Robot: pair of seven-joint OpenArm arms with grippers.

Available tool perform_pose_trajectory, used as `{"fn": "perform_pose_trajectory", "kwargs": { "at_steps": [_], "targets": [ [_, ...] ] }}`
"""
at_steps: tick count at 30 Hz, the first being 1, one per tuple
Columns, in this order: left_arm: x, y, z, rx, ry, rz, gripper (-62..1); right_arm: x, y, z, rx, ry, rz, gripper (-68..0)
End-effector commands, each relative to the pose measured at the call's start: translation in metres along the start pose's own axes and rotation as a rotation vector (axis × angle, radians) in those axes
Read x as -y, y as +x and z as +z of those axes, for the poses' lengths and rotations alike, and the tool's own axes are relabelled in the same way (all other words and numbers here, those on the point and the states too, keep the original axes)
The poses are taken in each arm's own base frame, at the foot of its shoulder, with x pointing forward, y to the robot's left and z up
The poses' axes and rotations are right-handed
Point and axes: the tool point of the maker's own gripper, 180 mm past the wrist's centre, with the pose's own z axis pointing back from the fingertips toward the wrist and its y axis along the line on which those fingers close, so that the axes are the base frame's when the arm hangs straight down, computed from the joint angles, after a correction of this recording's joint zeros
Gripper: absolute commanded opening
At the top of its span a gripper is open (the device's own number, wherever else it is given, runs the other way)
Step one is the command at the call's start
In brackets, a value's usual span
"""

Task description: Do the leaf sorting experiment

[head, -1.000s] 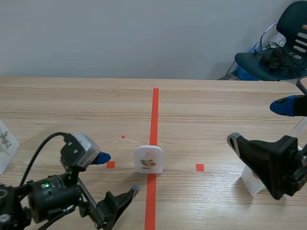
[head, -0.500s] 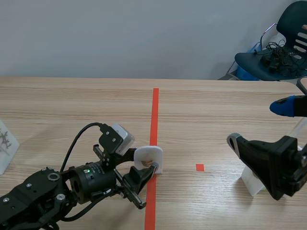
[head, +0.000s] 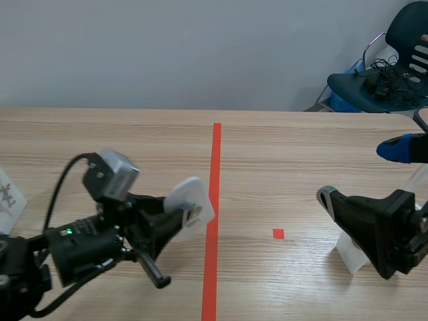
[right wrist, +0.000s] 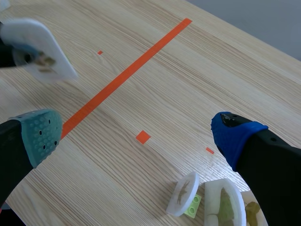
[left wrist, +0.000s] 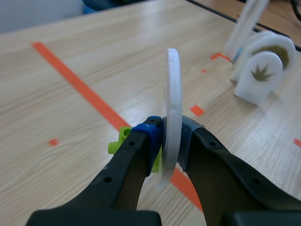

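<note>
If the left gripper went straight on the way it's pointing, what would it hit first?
Probably only bare table: the left gripper, shut on the leaf card, points wide of the standing cards, though depth is unclear.

Partly seen
Leaf plaque [left wrist: 171,94] edge-on in left wrist view, face hidden; white card [head: 8,204] at desk's [head: 301,154] nine o'clock cropped.

You have no words, numbers or brands to read. Only leaf emblems show: one on the standing plaque [left wrist: 257,70], two o'clock from the left claw [left wrist: 170,136], another on the held plaque [right wrist: 40,49].
</note>
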Motion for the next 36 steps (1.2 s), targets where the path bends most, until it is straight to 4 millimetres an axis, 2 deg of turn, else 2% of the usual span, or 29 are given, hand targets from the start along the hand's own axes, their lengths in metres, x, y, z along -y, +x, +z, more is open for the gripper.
{"fn": "perform_pose_trajectory", "kwargs": {
  "at_steps": [1,6,10,17,23,24,26,30,31,32,34,36],
  "targets": [
    [-0.013,-0.003,0.021,0.002,0.076,0.024,-56.7,0.004,0.007,-0.001,0.024,-0.01,0.005,0.4],
    [-0.068,-0.009,0.086,0.024,0.352,0.115,-56.7,0.003,0.006,-0.001,0.023,-0.009,0.004,0.4],
    [-0.102,-0.018,0.119,0.008,0.509,0.114,-56.7,0.003,0.006,-0.001,0.024,-0.009,0.004,0.4],
    [-0.15,-0.029,0.144,0.022,0.711,0.111,-56.7,0.004,0.007,-0.001,0.024,-0.01,0.004,0.4],
    [-0.171,-0.047,0.148,-0.001,0.764,0.146,-56.4,0.003,0.007,-0.002,0.035,-0.021,-0.019,0.4],
    [-0.173,-0.05,0.149,-0.006,0.768,0.149,-54.7,0.003,0.007,-0.002,0.036,-0.022,-0.021,0.4],
    [-0.175,-0.052,0.151,-0.014,0.771,0.15,-46.7,0.003,0.007,-0.002,0.036,-0.021,-0.02,0.4],
    [-0.176,-0.051,0.152,-0.02,0.76,0.14,-20.5,0.003,0.007,-0.002,0.036,-0.021,-0.02,0.4],
    [-0.176,-0.05,0.153,-0.022,0.752,0.137,-16.1,0.003,0.007,-0.002,0.036,-0.021,-0.02,0.4],
    [-0.175,-0.049,0.152,-0.023,0.738,0.133,-13.9,0.003,0.007,-0.002,0.036,-0.021,-0.02,0.4],
    [-0.175,-0.041,0.152,-0.016,0.698,0.12,-13.7,0.003,0.007,-0.002,0.036,-0.021,-0.02,0.4],
    [-0.172,-0.023,0.155,0.028,0.652,0.124,-13.0,0.003,0.006,-0.002,0.035,-0.021,-0.02,0.4]
  ]
}}
